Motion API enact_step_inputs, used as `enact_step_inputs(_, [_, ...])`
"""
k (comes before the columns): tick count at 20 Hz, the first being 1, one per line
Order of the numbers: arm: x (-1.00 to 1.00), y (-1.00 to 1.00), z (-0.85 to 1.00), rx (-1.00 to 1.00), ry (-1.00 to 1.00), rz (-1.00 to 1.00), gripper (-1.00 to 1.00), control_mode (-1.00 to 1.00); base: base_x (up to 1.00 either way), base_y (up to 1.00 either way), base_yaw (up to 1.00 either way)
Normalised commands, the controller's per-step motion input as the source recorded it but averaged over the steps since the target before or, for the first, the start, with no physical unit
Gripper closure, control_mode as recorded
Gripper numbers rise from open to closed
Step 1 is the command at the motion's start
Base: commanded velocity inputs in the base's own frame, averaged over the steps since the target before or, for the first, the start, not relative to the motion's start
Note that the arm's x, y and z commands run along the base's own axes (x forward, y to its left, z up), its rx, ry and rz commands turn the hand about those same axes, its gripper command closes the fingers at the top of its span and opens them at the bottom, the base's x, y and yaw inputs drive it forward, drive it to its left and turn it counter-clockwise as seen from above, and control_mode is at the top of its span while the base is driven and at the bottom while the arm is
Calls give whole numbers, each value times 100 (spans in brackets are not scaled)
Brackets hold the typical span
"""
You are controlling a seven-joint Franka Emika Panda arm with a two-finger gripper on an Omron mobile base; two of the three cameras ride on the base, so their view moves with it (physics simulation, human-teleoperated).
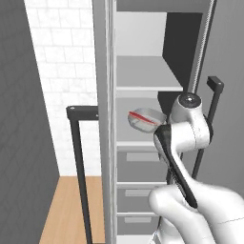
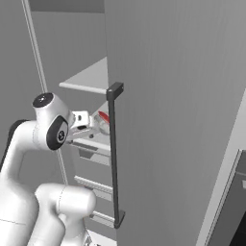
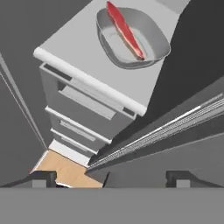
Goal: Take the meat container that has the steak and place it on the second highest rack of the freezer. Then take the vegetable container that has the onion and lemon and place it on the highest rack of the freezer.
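Gripper (image 3: 111, 177) spread wide, holding nothing. Grey meat container (image 3: 132, 38) with steak (image 3: 124, 29) sits on freezer's (image 1: 143, 143) lower open shelf (image 3: 74, 43), 12 o'clock in hand view. No readable writing.

You see the steak (image 3: 124, 29), a long flat red slab, lying tilted in a shallow grey meat container (image 3: 153, 41) on the freezer's (image 1: 143, 119) lower open shelf (image 3: 78, 48), about midway front to back; the highest rack (image 1: 143, 74) sits above.
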Motion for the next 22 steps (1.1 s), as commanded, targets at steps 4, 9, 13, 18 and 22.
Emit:
enact_step_inputs(4, [-96,-12,45,31,-1,-35,-100,-100,0,0,0])
enact_step_inputs(9, [-96,-11,27,25,-1,-29,-100,-100,0,0,0])
enact_step_inputs(13, [-58,-2,31,6,0,-14,-100,-100,0,0,0])
enact_step_inputs(18, [-30,-22,31,0,1,1,-100,-100,0,0,0])
enact_step_inputs(22, [-16,-38,9,0,1,13,-100,-100,0,0,0])
